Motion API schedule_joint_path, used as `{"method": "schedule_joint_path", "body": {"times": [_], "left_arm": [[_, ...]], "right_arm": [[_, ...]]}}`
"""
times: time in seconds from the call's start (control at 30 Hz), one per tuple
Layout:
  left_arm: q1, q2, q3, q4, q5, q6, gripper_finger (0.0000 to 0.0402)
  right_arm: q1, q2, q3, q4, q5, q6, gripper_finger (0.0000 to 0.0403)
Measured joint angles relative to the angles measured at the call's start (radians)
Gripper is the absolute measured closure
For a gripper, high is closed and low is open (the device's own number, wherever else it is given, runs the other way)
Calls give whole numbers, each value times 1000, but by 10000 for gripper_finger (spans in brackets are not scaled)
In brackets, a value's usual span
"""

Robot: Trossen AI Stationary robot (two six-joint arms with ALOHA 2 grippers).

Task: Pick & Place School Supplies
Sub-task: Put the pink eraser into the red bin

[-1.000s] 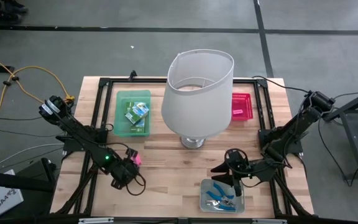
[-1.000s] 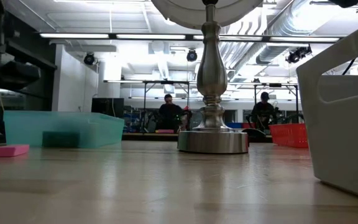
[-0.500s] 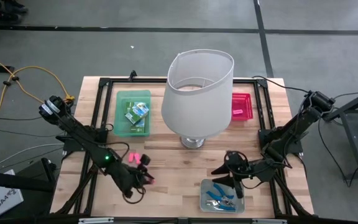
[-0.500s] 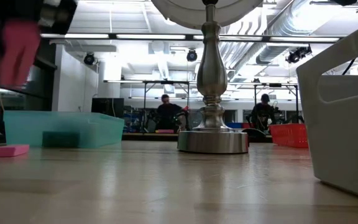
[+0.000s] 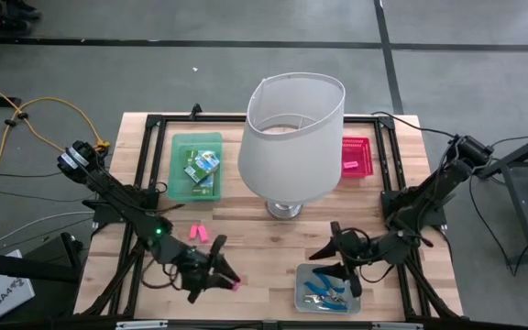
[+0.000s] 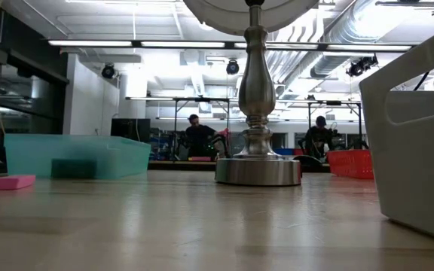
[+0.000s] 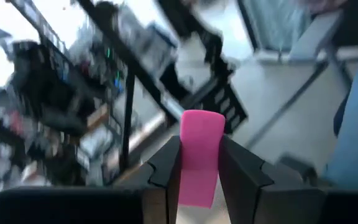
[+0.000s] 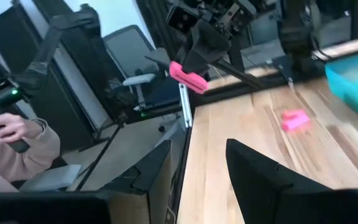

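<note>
My left gripper (image 5: pixel 229 278) hovers over the table's near left part, shut on a pink eraser (image 7: pixel 199 155). The right wrist view shows that eraser (image 8: pixel 188 76) raised above the table. Two more pink erasers (image 5: pixel 198 233) lie flat on the wood behind it; the low view shows one (image 6: pixel 10 181). Small printed boxes (image 5: pixel 203 165) lie in the green tray (image 5: pixel 177 188). Blue-handled pliers (image 5: pixel 324 286) lie in the clear tray (image 5: pixel 302 298). My right gripper (image 5: pixel 326 243) stands open above the table, just behind that tray, with nothing between its fingers. My left gripper pinches the pink eraser by its two narrow sides (image 7: pixel 197 177) between its two fingers (image 7: pixel 166 168). The eraser's free end (image 7: pixel 201 121) sticks out from between the fingertips. The fingers lie about level and run across the eraser. The eraser is lifted clear of the table.
A lamp with a big white shade (image 5: pixel 291 147) stands mid-table, on a metal base (image 6: pixel 258 169). A red tray (image 5: pixel 356 156) sits at the far right. Black frame rails run along the table's sides. A person's hand (image 8: pixel 5 130) shows beyond the table's edge.
My left gripper has risen from the table with one pink eraser and gone toward the near edge and a little right. It has tipped from pointing down to about level. The other two erasers have stayed on the wood. My right gripper has turned a little in place.
</note>
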Motion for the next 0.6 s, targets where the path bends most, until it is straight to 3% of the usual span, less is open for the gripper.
{"method": "schedule_joint_path", "body": {"times": [0.2,0.6], "left_arm": [[11,4,0,121,144,72,317],[147,113,1,357,431,145,317]], "right_arm": [[-45,89,0,177,-109,-95,259],[-188,304,0,553,-372,-167,259]]}}
